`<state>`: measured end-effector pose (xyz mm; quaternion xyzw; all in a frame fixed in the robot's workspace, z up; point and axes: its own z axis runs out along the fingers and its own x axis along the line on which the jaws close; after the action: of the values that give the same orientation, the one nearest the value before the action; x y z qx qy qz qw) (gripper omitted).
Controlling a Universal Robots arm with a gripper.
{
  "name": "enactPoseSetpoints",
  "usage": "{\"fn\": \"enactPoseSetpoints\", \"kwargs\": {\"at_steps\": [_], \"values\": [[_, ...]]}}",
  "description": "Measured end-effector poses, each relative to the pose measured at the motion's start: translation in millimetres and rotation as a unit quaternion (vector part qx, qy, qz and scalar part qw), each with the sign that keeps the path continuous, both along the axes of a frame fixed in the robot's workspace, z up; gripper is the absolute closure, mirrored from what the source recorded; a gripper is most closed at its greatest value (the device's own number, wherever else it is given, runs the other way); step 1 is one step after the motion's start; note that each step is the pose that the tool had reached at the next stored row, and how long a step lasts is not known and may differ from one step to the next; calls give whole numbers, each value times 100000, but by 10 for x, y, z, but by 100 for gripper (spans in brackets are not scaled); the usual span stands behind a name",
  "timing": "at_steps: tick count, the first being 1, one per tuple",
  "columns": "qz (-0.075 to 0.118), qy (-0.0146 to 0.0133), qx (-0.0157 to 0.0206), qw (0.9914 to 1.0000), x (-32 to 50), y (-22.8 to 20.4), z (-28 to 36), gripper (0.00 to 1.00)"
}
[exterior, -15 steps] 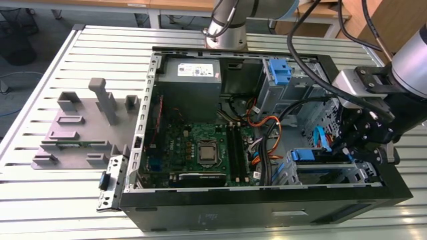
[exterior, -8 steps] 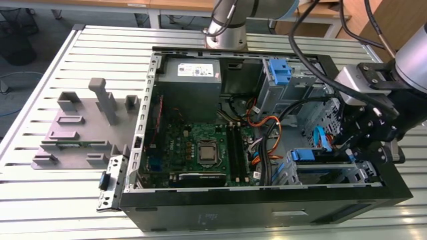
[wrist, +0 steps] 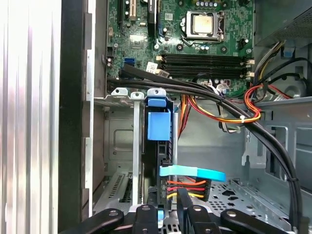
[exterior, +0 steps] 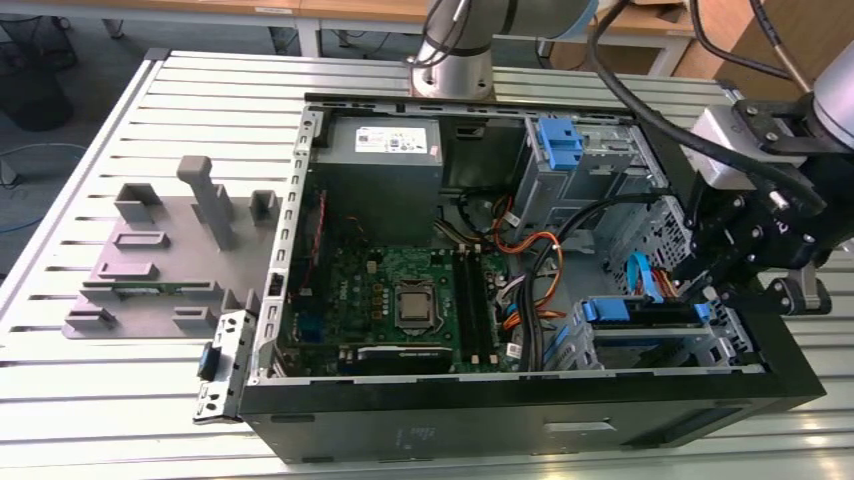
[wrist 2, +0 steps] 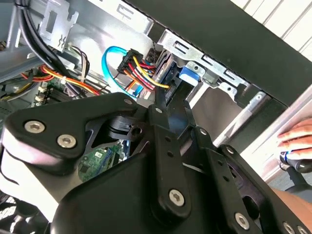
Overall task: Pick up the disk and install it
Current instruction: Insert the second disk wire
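The disk [exterior: 641, 312], dark with a blue plastic carrier frame, stands on edge in the drive cage at the corner of the open computer case on the exterior view's right. In the first wrist view the disk [wrist: 157, 146] is seen edge-on in its slot, with a blue tab on top. My black gripper [exterior: 703, 298] reaches down onto it from the right. Its fingers stand apart at the disk's end in both wrist views, not gripping it.
The case holds a motherboard [exterior: 400, 290], a grey power-supply box [exterior: 380, 140], a second blue carrier [exterior: 561, 145] in the far cage, and bundles of cables [wrist: 214, 114] beside the slot. A grey fixture plate [exterior: 160, 250] lies on the slatted table [exterior: 80, 400]. A person's hand [wrist 2: 297, 141] rests outside the case.
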<state>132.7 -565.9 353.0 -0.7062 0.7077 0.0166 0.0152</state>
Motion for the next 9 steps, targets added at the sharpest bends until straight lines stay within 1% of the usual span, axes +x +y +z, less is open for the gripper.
{"fn": "enactPoseSetpoints", "kwargs": {"at_steps": [4,7,8,9], "values": [[1,1,-3,100000,0,4,98,70],[5,1,14,100000,0,4,103,70],[1,-40,8,100000,-9,4,104,70],[5,-161,21,100000,-25,4,105,70]]}}
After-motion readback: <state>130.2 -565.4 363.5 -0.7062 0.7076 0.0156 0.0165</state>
